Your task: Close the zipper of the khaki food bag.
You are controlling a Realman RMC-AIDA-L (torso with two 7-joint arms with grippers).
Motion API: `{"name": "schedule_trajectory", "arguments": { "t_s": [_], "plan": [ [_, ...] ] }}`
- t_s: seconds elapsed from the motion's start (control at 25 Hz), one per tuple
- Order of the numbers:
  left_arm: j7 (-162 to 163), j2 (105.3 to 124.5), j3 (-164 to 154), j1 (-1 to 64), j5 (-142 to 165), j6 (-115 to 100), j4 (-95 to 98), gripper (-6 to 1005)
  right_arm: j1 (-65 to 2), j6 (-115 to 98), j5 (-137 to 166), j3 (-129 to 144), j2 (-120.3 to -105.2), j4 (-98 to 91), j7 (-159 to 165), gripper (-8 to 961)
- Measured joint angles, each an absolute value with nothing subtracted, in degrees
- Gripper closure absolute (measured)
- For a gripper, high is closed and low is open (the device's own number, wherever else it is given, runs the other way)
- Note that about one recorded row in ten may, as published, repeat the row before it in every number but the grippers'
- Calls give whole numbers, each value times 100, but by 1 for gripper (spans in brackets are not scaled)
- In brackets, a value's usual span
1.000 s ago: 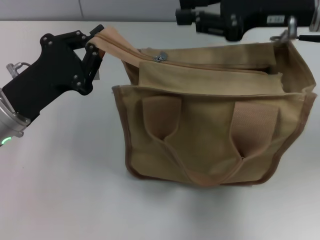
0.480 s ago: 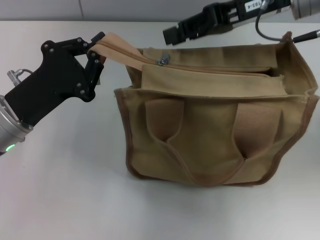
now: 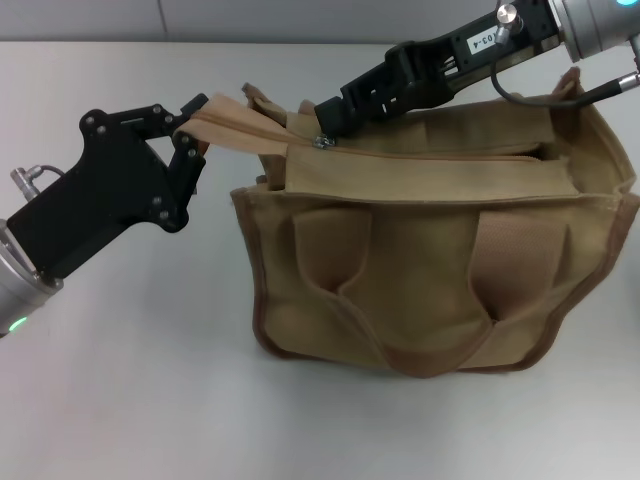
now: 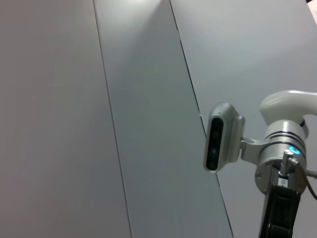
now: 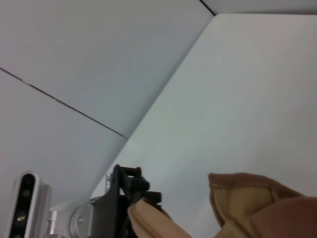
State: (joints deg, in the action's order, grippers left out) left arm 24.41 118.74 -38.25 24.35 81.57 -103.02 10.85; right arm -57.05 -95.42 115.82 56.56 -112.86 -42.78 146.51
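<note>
White table [image 3: 120,400], khaki food bag [image 3: 430,270] centered

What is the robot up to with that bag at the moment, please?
It is closing the zipper of a khaki bag on the table. The left gripper pinches the zipper's end tab, pulling it out taut. The right gripper is at the silver pull, near that same end.

You couldn't tell from the head view whether the right gripper [image 3: 322,120] actually had the zipper [image 3: 420,154] pull, since its fingertips were right at that spot. The khaki food bag [image 3: 430,260] ran off the right edge. Both wrist cams mostly got wall, so neither showed its own fingers.
</note>
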Motion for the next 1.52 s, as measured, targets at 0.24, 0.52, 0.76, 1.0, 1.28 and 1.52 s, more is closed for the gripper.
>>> {"name": "schedule_trajectory", "arguments": {
  "t_s": [0.24,0.52,0.76,1.0,1.28,1.52],
  "plan": [
    [2275,11874,-3940,2376,8160,-10313,1052,900,-5775,-9613,11771,5660,-11286,-4310,14897,663],
    [2242,11874,-3962,2373,8149,-10274,1045,899,-5807,-9923,11908,5661,-11285,-4623,15241,664],
    [2241,11874,-3928,2373,8139,-10267,1045,897,-5700,-10082,11970,5600,-11247,-4792,15345,664],
    [2241,11868,-3920,2371,8129,-10259,1049,896,-5567,-10169,11971,5440,-11208,-4959,15345,664],
    [2186,11871,-3919,2375,8124,-10138,1048,895,-5530,-10138,11971,5484,-11264,-4905,15345,664],
    [2218,11874,-3948,2476,8119,-10207,1046,893,-5590,-10003,11951,5487,-11389,-4902,15317,664]
  ]
}}
